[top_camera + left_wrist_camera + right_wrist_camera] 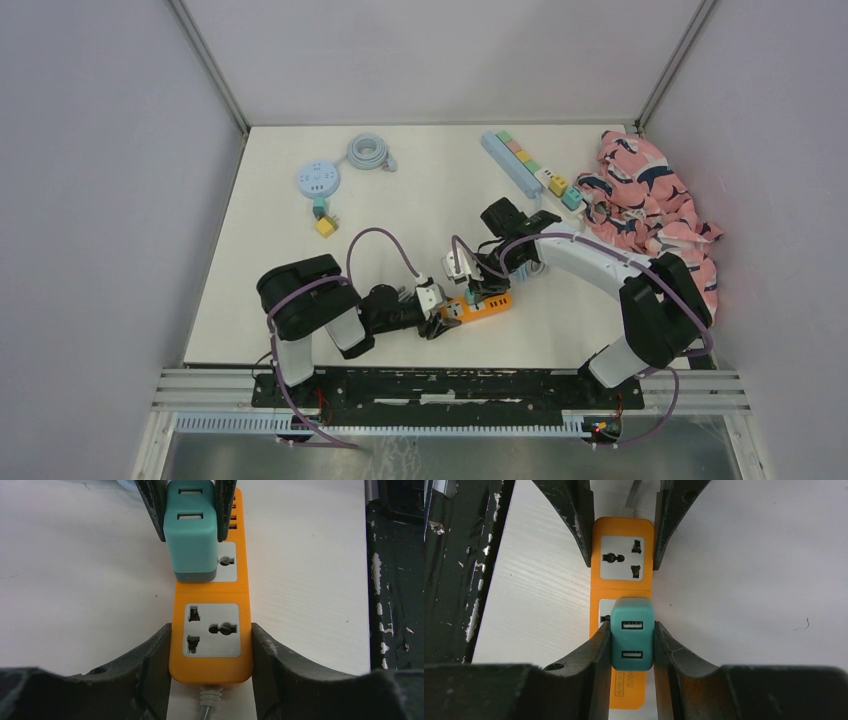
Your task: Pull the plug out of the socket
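The orange power strip (487,304) lies flat on the white bench (420,200), close to the near edge and between the two arms. Its long axis runs roughly left to right in the top view, with the right end tilted slightly away. Its cable end points toward the left arm and its row of small ports lies at the opposite end. The socket faces look straight up. The teal plug (191,540), a small two-port charger block, stands upright in the second socket from the cable end, ports upward. Its grey base meets the strip's face, and how deep the pins sit cannot be told. The left gripper (210,635) is partly open, its fingers pressed against both long sides of the strip around the empty first socket. The right gripper (631,635) is closed tight on the plug's two side faces. The bench top shows a faint wood grain, and a scuffed black mounting plate (480,385) edges it on the near side. Plain pale lilac walls close in the left, right and back. Farther back lie a round pale-blue socket (318,181), a coiled grey cable (368,153), a yellow plug (325,226), a long pastel power strip (520,160) and, at the right edge, a crumpled pink patterned cloth (650,200).
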Robot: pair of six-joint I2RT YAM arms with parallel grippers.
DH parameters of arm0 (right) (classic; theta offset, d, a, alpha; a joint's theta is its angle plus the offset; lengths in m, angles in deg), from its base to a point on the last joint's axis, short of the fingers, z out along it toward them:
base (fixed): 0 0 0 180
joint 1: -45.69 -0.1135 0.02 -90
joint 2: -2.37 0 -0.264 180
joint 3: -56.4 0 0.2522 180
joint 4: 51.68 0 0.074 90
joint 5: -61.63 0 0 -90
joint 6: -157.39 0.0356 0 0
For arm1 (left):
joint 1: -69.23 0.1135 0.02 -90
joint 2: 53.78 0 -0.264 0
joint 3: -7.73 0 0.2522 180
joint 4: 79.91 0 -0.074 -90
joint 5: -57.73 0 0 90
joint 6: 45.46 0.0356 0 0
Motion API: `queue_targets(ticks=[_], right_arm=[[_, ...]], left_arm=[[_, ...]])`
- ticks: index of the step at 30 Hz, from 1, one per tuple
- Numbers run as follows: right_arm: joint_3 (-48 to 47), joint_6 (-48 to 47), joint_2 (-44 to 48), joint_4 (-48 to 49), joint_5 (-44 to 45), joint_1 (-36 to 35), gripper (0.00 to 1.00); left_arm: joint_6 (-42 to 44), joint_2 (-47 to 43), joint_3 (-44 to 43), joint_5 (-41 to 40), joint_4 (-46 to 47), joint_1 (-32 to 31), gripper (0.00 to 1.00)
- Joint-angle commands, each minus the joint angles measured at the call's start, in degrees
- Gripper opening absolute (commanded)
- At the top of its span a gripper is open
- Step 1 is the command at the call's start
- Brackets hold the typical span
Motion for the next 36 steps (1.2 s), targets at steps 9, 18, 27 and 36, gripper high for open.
queue_targets(ticks=[9,18,27,36], right_arm=[[-3.38,11.95,0.09,6.48,-1.18,-4.3,0.0],[-3.0,-1.53,1.06,-4.71,-6.66,-0.85,0.0],[-4.59,12.55,-0.35,4.9,-2.26,-6.21,0.0],[-4.94,3.4,3.05,-3.25,-4.02,1.31,0.0]], left_arm=[[0.32,-0.89,0.2,-2.24,-0.03,0.53,0.03],[0.32,-0.98,0.42,-2.55,0.09,0.57,0.03],[-0.21,-1.41,0.53,-2.57,0.07,0.58,0.03],[-0.25,-1.12,0.44,-2.53,0.21,0.64,0.03]])
